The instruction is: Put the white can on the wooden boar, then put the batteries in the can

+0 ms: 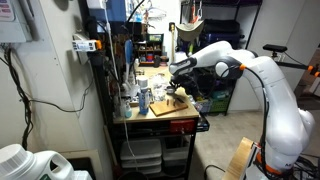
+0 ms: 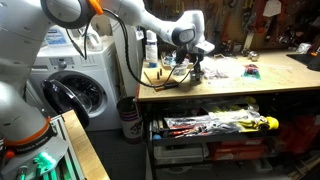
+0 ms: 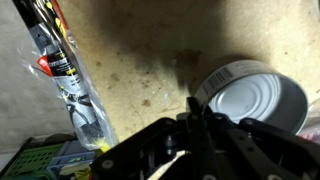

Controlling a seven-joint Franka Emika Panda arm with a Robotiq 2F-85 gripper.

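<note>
The white can (image 3: 258, 98) rests on a speckled tan surface (image 3: 130, 60), and the pincer (image 3: 195, 110) is closed right at its rim.

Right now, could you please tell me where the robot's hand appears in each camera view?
Exterior view: hand at centre, over the cluttered workbench.
Exterior view: hand upper centre, near the left end of the workbench.
Wrist view: hand bottom centre, shut on the rim of the white can.
Shared landmark: the tan workbench top.
</note>
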